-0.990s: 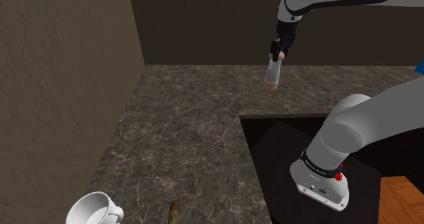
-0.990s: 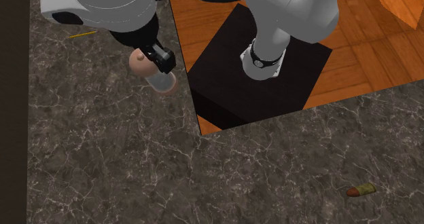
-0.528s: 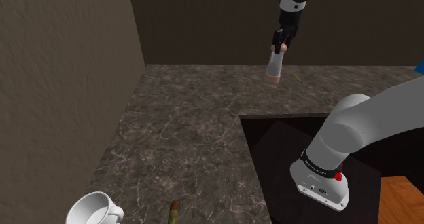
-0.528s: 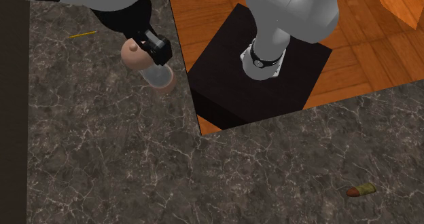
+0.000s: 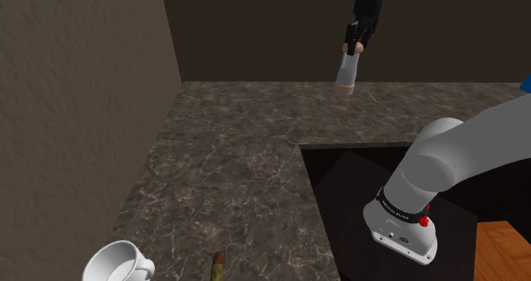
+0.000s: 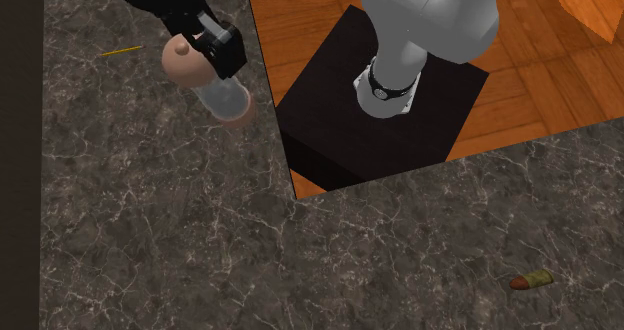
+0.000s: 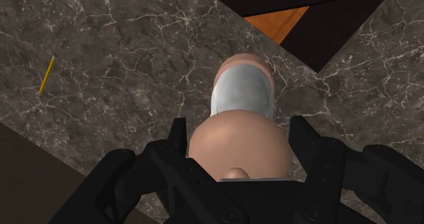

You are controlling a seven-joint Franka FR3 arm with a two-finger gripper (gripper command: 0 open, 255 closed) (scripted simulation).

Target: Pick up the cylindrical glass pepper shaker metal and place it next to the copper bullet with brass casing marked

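Item one: gripper, all black, its two fingers clamped on the cap end of the pepper shaker, which hangs below it with the base downward. We record the shaker as a grey cylinder with pale pinkish-tan cap and base; in the wrist view the rounded cap sits pinched between the fingers. Item two: bullet, copper tip and brass-coloured casing, lying on its side on the dark marbled counter. In the second exterior view it is at four o'clock from the shaker and well apart. Item three: white cup, at nine o'clock from the bullet in the shoulder view, near it. Item four: yellow pencil, at ten o'clock from the shaker in the second exterior view. Item five: black stand, on a wooden floor.
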